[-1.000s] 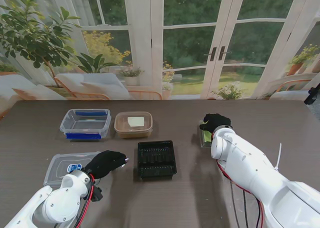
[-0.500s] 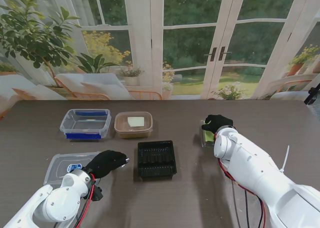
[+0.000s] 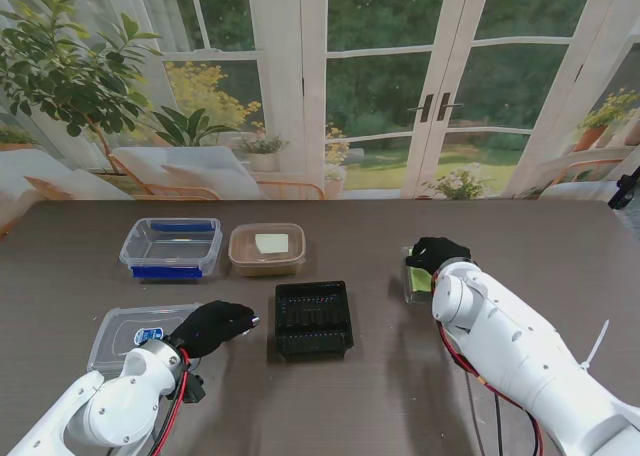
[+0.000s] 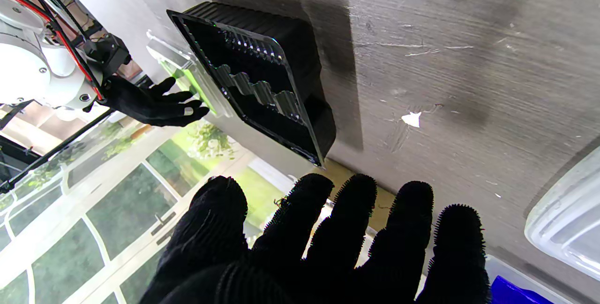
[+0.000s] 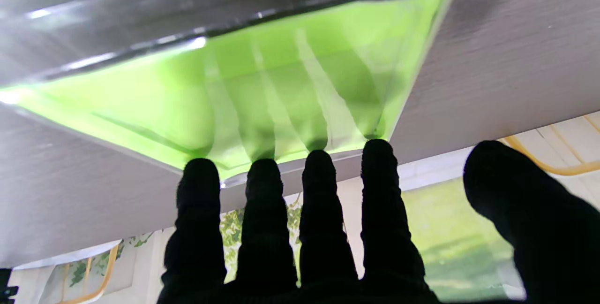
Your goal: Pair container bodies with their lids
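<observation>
A clear lid with a green sheet (image 3: 415, 273) (image 5: 243, 88) lies on the table at my right. My right hand (image 3: 437, 251) hovers flat over it with four fingertips (image 5: 262, 172) touching its far rim and the thumb held apart. A black ribbed tray (image 3: 313, 318) (image 4: 262, 79) sits in the middle. My left hand (image 3: 210, 326) (image 4: 328, 243) is open beside a clear lid with a blue label (image 3: 135, 333), fingers spread toward the black tray. Farther from me stand a clear blue-trimmed container (image 3: 172, 247) and a tan container (image 3: 266, 249).
The dark wood table (image 3: 360, 396) spans the view, with glass doors and plants behind its far edge. My right arm's cables hang near the front right. A small white scrap (image 4: 411, 118) lies on the wood near the black tray.
My right hand has shifted slightly right and nearer to me together with the green lid. The left hand has not moved.
</observation>
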